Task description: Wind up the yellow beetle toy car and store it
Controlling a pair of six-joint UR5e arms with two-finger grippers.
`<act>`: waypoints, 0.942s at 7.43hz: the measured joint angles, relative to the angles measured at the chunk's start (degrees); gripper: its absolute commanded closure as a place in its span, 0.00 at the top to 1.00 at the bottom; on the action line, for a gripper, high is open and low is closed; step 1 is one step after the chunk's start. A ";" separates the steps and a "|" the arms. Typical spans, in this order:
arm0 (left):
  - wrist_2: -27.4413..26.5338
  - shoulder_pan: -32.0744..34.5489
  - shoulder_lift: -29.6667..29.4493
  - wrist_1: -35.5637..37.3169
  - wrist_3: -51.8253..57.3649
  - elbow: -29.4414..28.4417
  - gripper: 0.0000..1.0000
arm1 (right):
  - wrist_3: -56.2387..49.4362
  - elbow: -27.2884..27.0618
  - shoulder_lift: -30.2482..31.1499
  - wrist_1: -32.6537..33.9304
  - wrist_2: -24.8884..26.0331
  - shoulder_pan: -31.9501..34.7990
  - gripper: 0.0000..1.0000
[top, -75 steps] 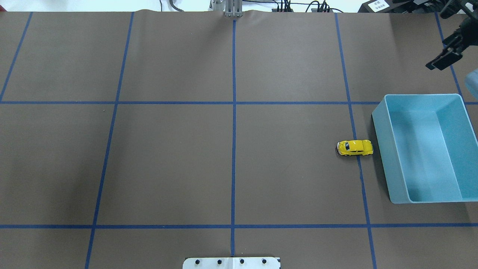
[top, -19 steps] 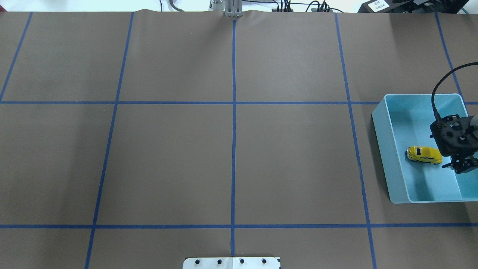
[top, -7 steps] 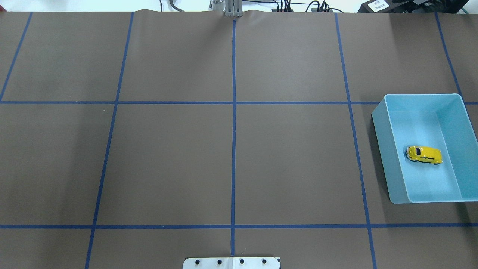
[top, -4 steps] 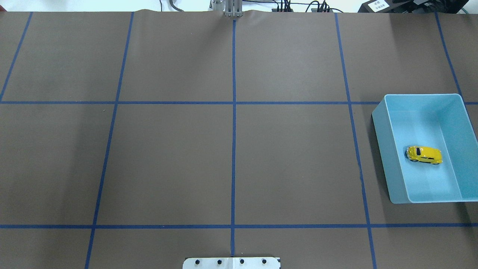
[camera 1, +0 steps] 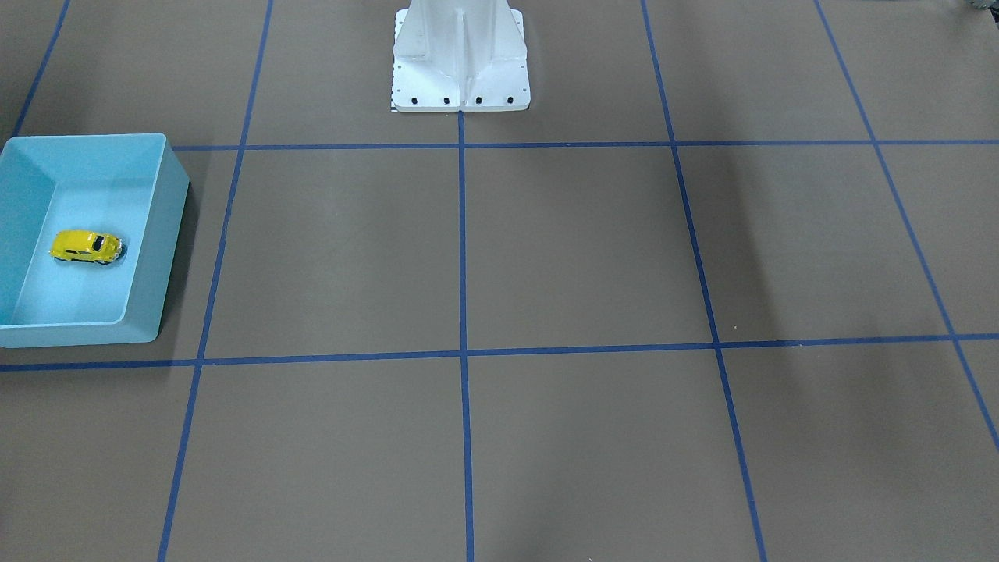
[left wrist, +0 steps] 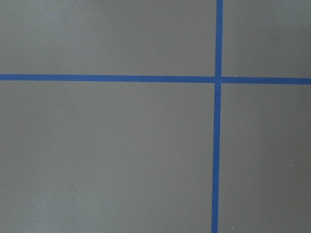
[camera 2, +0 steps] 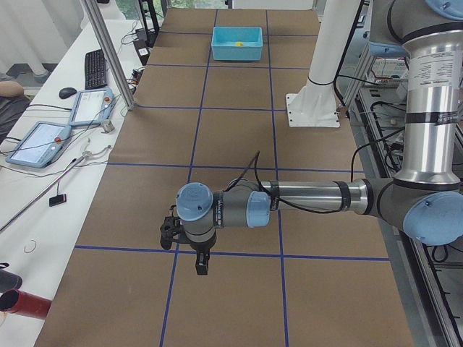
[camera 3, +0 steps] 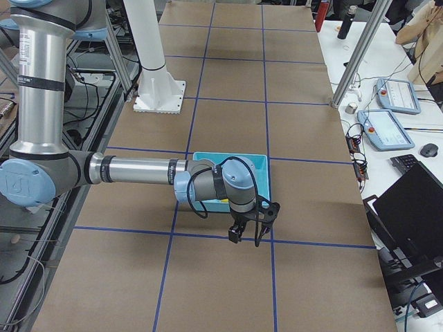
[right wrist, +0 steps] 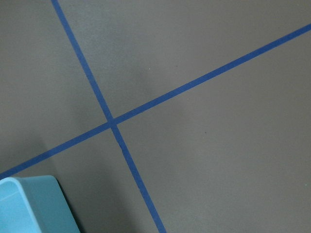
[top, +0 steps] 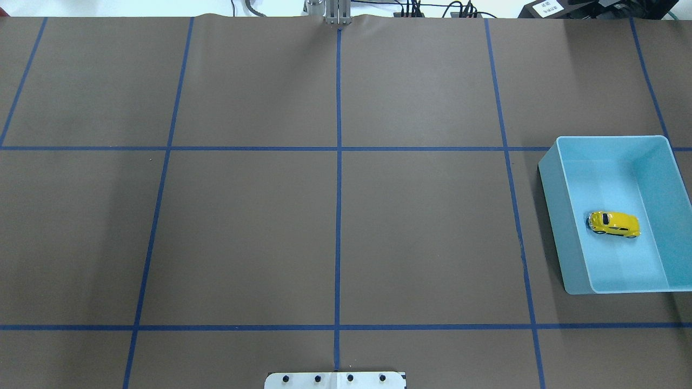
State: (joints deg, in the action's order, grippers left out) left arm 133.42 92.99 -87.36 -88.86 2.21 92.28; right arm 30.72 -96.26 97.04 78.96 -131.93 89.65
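Note:
The yellow beetle toy car (top: 614, 224) stands on its wheels on the floor of the blue bin (top: 552, 205), with nothing touching it. It also shows in the front view (camera 1: 86, 247) inside the bin (camera 1: 160, 250). My left gripper (camera 2: 184, 249) shows only in the exterior left view, high over the table at its left end, far from the bin (camera 2: 236, 52). My right gripper (camera 3: 250, 225) shows only in the exterior right view, just outside the bin (camera 3: 266, 169). I cannot tell whether the left one is open or shut; the right one is open.
Brown table cover with a grid of blue tape. The white robot base (camera 1: 460, 70) stands at the table's near middle. A corner of the bin (right wrist: 29, 206) shows in the right wrist view. Operator desks with pendants (camera 2: 40, 141) line the far side.
The car went from the table beside the bin into the bin. The right gripper was in the bin next to the car, then left the overhead view. The right gripper moved in the last second.

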 measured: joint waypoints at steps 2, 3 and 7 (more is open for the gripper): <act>0.00 0.05 0.00 0.00 0.01 0.00 1.00 | -5.66 0.08 0.74 -1.14 -5.14 0.72 1.00; 0.00 0.07 0.00 0.00 0.01 0.00 1.00 | -9.57 -0.13 1.02 -1.17 -6.12 1.13 1.00; 0.00 0.07 0.00 0.00 0.07 0.00 1.00 | -20.81 0.11 1.17 -0.70 -5.19 1.42 1.00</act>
State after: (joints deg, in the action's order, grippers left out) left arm 133.42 93.05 -87.36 -88.86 2.28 92.29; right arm 9.91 -96.15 98.21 78.26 -137.11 91.07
